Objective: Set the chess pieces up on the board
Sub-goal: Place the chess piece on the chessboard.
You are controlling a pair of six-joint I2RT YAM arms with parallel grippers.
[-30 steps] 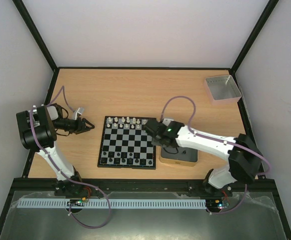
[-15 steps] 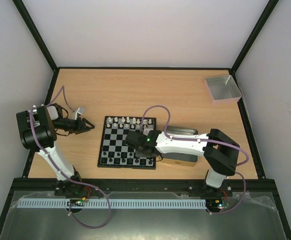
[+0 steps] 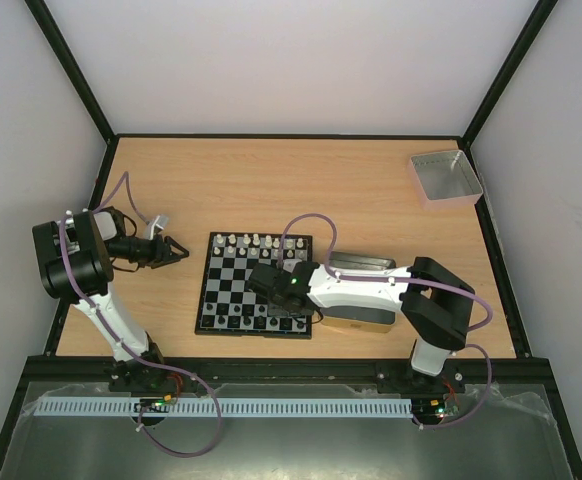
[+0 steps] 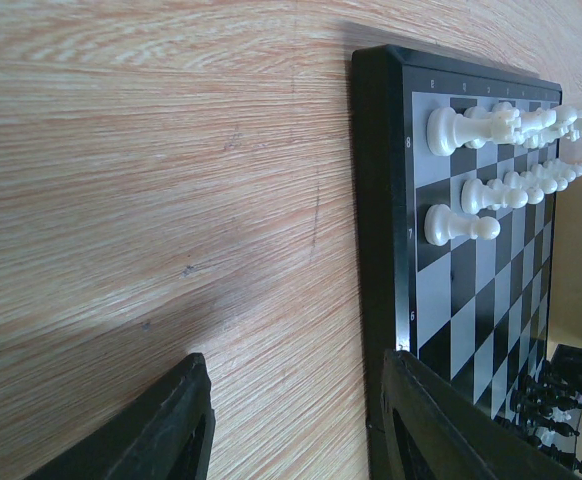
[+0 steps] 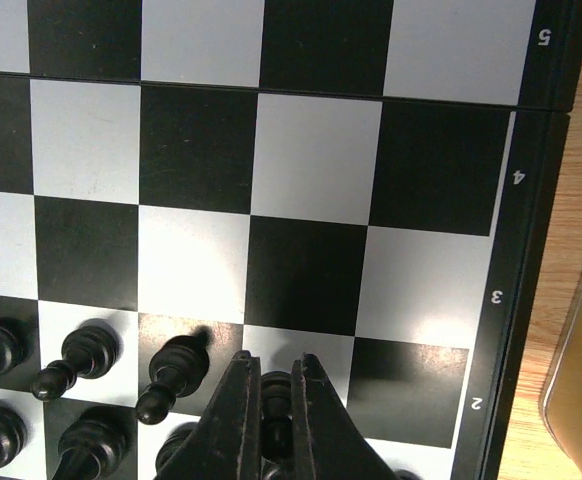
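The chessboard lies mid-table, with white pieces along its far rows and black pieces along its near rows. My right gripper hangs over the board's near right corner. In the right wrist view its fingers are shut on a black pawn over a white square in row 2, beside other black pieces. My left gripper rests open and empty left of the board. In the left wrist view the board's edge and white pieces show.
A gold-rimmed tin sits right of the board, partly under my right arm. A grey square tray stands at the far right corner. Bare wooden table lies beyond the board.
My right arm swung from the tin across to the board's near right corner a second ago. In the last half second it shifted only slightly toward the near edge. The left arm has not moved.
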